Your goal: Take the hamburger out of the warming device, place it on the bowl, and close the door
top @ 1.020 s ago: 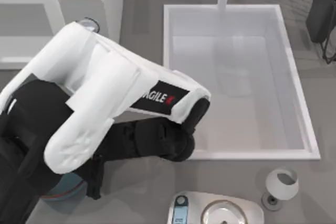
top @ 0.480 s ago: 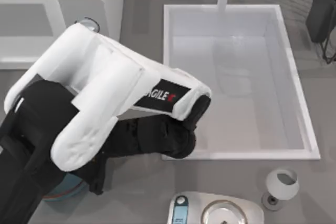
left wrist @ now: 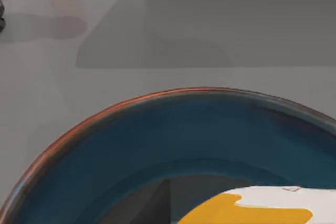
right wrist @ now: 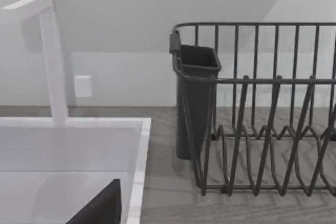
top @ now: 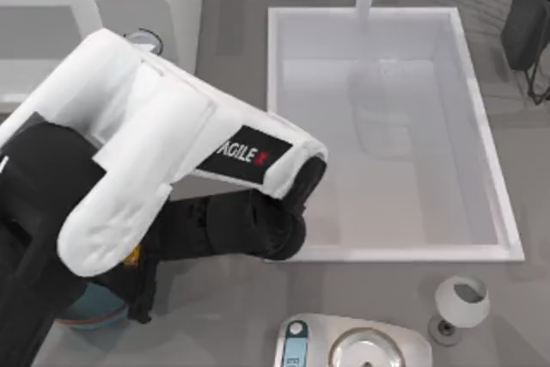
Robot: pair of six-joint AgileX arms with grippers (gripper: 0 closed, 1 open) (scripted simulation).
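Though the left gripper itself is only partly visible and its grip cannot be told, its wrist view looks down on the hamburger [left wrist: 252, 211], white and yellow-orange wrapped, seemingly inside the blue, reddish-rimmed bowl [left wrist: 157, 135] near the bench's [top: 223, 315] left front.

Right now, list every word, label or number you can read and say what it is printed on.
"AGILEX" on the black plate of the left arm, top view.
The hamburger wrapper in the left wrist view has yellow print but no readable words.
The scale display is too small to read.
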